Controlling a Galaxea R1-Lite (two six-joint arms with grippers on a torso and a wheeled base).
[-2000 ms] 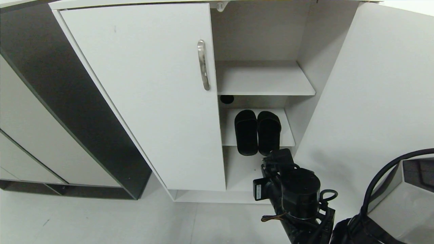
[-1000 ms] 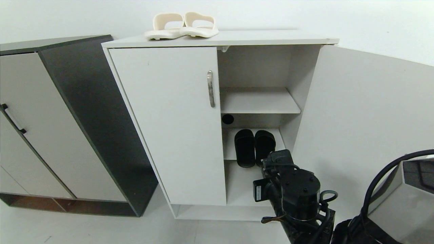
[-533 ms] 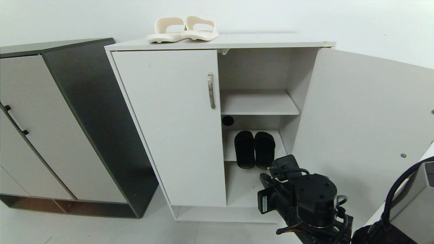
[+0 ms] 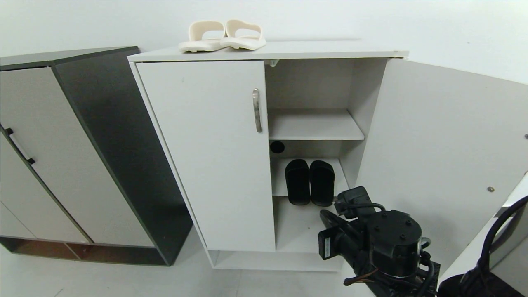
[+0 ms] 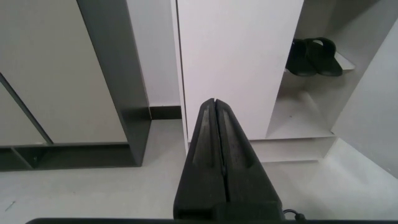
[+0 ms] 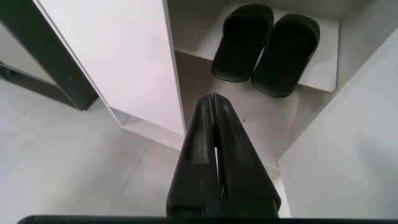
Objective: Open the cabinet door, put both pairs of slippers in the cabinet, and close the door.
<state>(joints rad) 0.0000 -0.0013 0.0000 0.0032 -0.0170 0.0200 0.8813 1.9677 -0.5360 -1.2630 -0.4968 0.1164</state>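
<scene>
The black slippers [image 4: 310, 181] lie side by side on the middle shelf of the cabinet [image 4: 330, 53], just ahead of the right gripper [image 6: 214, 109] and a little above it. Over the last two seconds the head camera has pulled back and lifted, so the cabinet's top has come into view. The slippers themselves have not shifted. In the last half second the cabinet holds its place in the head view while the right arm has eased back from the shelf, away from the black pair.

Both grippers are pressed closed with nothing in them. The left gripper [image 5: 214, 106] hangs low before the closed door [image 4: 206, 152].

So one pair looks placed and released; the cream slippers [image 4: 222, 35] are the work left. They sit on the cabinet top, well above the right gripper and off to its left. The open door [image 4: 433, 144] stands wide on that gripper's right — it closes last.
</scene>
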